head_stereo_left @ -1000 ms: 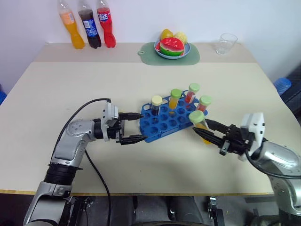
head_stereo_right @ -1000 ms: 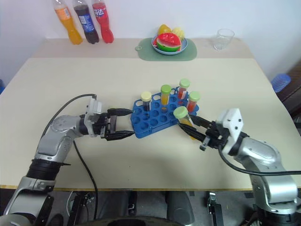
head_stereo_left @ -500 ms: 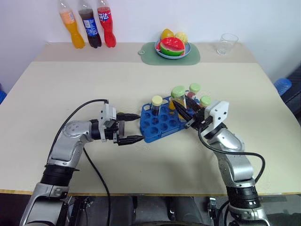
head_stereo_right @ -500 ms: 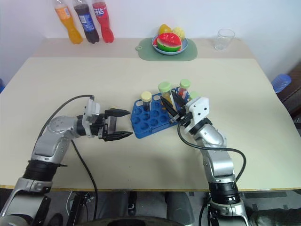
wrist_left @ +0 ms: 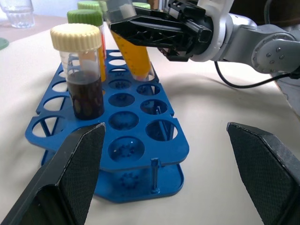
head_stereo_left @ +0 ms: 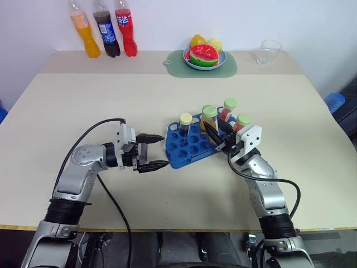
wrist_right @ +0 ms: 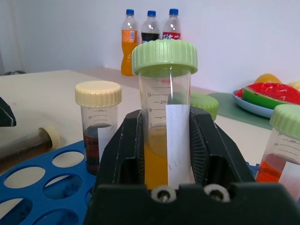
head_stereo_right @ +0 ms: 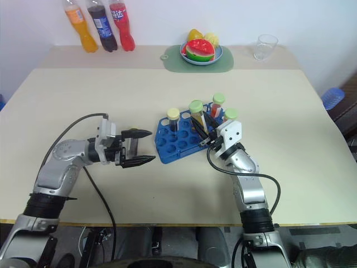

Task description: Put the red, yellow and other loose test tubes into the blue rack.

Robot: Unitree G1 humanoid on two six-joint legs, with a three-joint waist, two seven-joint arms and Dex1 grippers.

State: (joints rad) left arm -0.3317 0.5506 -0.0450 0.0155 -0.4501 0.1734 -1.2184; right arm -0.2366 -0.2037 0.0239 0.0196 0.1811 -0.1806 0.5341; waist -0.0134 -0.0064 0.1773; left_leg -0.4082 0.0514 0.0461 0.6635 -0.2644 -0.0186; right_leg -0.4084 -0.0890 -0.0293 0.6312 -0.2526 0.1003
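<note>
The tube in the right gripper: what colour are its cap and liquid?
Green cap, yellow-orange liquid; the tube in the right gripper shows best in the right wrist view.

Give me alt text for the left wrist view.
The right claw holds a tube of yellow-orange liquid with its base in a hole of the blue rack. A cream-capped tube of dark liquid stands in the rack nearby.

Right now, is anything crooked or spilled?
Nothing has spilled. The yellow-orange tube leans at a slant over the blue rack, clamped in the right gripper, whose jaws are shut on it. The brown tube nearby stands straight.
</note>
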